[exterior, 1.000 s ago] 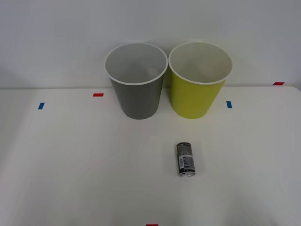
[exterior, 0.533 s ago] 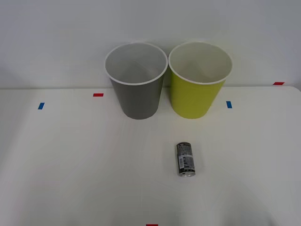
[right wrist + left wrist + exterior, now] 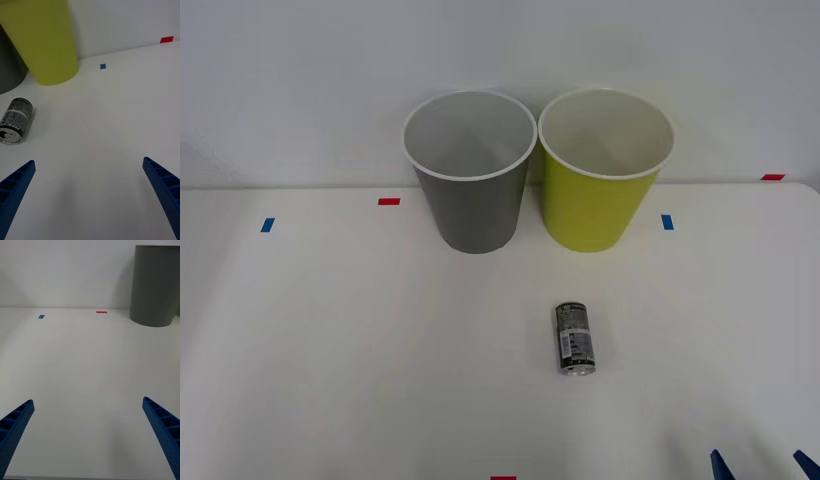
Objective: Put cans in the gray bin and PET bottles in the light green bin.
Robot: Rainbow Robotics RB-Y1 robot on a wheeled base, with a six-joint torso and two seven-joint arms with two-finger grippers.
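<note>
In the front view only two blue fingertips of the right end effector [image 3: 765,465] rise above the bottom edge; the arm is cut off. The right wrist view crops the green bin [image 3: 41,41] at its upper part and leaves a sliver of the gray bin [image 3: 9,71]. The can [image 3: 15,120] label reads PEPSI. The left wrist view cuts the gray bin's [image 3: 155,285] rim.

A dark-labelled can [image 3: 574,339] lies on its side mid-table; gray bin [image 3: 471,195] and light green bin [image 3: 598,198] stand upright, touching, at the table's far edge.
</note>
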